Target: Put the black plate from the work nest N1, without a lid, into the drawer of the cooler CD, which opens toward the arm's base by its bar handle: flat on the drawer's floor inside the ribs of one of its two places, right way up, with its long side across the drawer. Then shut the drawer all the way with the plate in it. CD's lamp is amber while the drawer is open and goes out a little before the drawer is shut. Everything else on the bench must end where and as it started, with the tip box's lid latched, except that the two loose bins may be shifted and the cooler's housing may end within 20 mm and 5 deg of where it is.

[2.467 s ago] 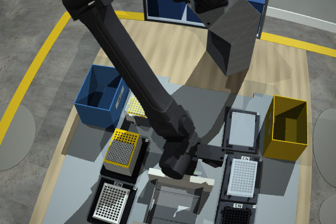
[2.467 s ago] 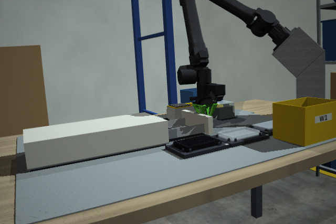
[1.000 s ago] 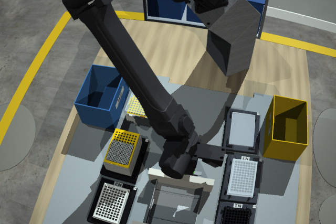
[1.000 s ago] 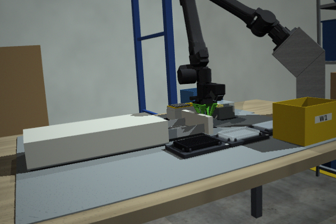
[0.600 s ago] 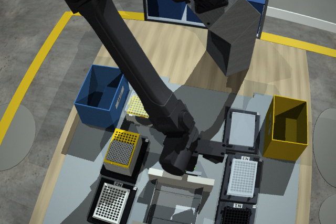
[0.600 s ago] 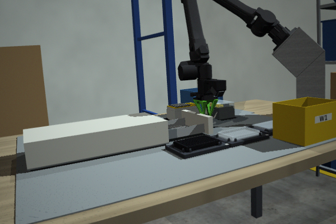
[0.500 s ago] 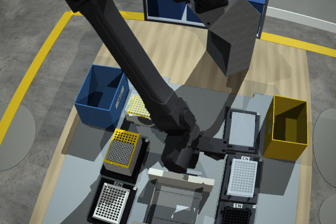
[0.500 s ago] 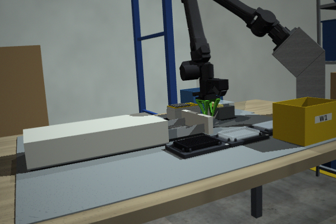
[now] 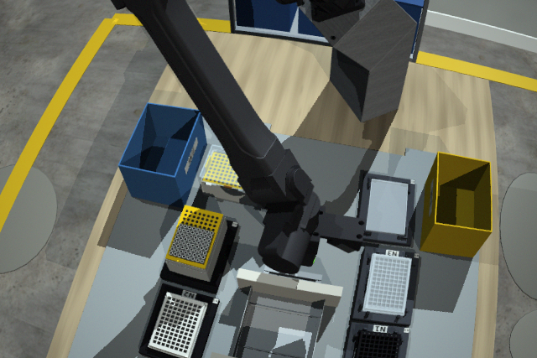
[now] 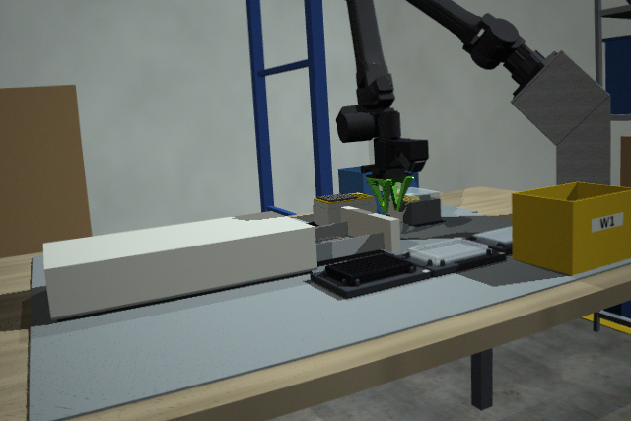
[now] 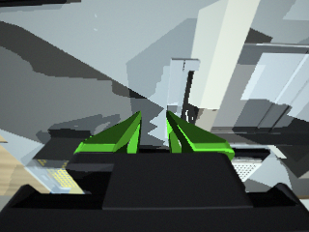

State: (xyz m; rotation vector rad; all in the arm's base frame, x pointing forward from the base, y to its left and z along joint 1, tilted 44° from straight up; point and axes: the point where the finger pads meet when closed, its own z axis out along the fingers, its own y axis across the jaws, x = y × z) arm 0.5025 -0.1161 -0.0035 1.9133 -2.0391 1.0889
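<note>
Here, at far left of the top view, stands a blue bin, open side up. Just right of it lies a yellow plate under a clear lid, partly hidden by the arm. Nearer the bottom edge sits a yellow tip box, and below that a white plate in its black nest.

At centre, reaches out of the cooler toward the arm's base: the drawer, pulled open, its pale front panel standing well clear of the white housing in the side view. Hangs just beyond that panel, green fingers pointing down at the bench: the gripper. Shows a narrow gap between the fingers in the wrist view and grips nothing. Appears just past the fingertips there, not between them: the bar handle.

To the right of the drawer runs a column of three nests. Farthest from the cooler rests a lidded plate, then a clear plate. Lies flat in the last nest, beside the drawer and apart from it, uncovered: the black plate, also seen at the cooler's corner from the side.

At far right stands a yellow bin, marked W1.
</note>
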